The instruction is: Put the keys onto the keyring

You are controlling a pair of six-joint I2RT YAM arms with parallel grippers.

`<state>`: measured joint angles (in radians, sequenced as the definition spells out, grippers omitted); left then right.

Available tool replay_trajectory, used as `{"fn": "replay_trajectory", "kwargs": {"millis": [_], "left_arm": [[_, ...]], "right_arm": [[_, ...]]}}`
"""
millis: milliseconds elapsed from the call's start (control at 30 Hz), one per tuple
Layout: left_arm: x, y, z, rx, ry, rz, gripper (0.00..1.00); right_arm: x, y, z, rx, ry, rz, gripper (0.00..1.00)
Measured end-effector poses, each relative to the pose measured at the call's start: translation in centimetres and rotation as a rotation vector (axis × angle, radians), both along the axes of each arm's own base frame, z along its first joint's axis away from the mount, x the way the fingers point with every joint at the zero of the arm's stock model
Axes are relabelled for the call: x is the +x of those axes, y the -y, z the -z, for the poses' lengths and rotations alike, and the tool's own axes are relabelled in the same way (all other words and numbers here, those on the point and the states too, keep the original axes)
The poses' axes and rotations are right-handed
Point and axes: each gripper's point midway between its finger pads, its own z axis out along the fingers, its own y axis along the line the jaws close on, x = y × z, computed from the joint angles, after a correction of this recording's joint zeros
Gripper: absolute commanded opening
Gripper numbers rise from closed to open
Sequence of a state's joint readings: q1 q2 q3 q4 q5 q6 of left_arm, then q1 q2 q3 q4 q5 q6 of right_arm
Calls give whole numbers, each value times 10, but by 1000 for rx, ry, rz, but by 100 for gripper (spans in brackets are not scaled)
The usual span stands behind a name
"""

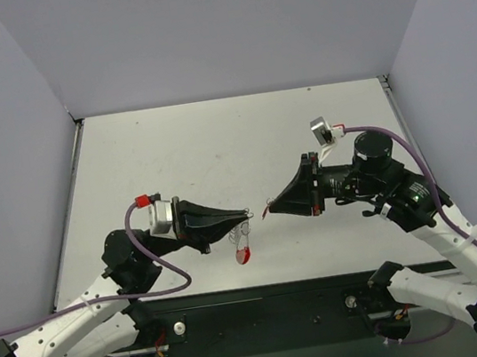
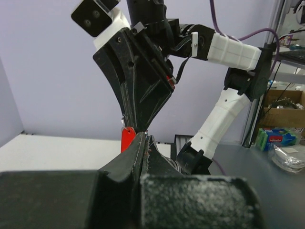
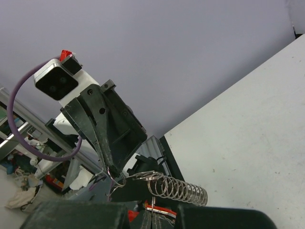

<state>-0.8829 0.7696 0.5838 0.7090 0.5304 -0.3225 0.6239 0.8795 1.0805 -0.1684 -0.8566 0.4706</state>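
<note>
Above the table's near middle my two grippers meet tip to tip. My left gripper [image 1: 245, 212] is shut on the keyring's thin wire ring; the keyring [image 1: 240, 237] hangs below it, a silvery coil with a red band at the bottom. In the right wrist view the keyring's coil [image 3: 178, 188] stretches sideways just beyond my right gripper [image 3: 152, 215]. My right gripper [image 1: 269, 208] is shut on the keys [image 1: 264, 214], one tiny red-headed key. In the left wrist view the keys [image 2: 127, 138] show as a red head just beside my left gripper [image 2: 145, 136].
The white table [image 1: 216, 146] is walled by grey panels at the back and both sides. A black strip [image 1: 265, 296] runs along the near edge between the arm bases. Both arms reach inward from the bottom corners.
</note>
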Motion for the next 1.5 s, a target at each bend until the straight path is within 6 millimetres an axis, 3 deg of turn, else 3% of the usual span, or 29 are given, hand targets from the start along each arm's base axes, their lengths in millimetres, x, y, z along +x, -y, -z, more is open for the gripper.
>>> {"fn": "replay_trajectory", "kwargs": {"millis": [300,467,633,867,1033,1300,1500], "left_arm": [[-8,2,-17,-99,15,72,0],[-9,2,-11,-96,0,77,0],[3,5,31,-16,-69,24,0],[24,10,117,182,-194,-74,0],[36,16,158,292,-261,-110,0],[43,20,201,424,-321,-140,0],[40,3,189,424,-290,-198,0]], "right_arm": [[-11,-7,-2,0,10,-42,0],[-11,-7,-1,-7,17,-37,0],[-8,-5,6,-26,24,-15,0],[-4,0,42,-91,-16,21,0],[-2,3,61,-129,-48,45,0],[0,5,69,-146,-58,63,0],[1,5,71,-150,-53,65,0]]}}
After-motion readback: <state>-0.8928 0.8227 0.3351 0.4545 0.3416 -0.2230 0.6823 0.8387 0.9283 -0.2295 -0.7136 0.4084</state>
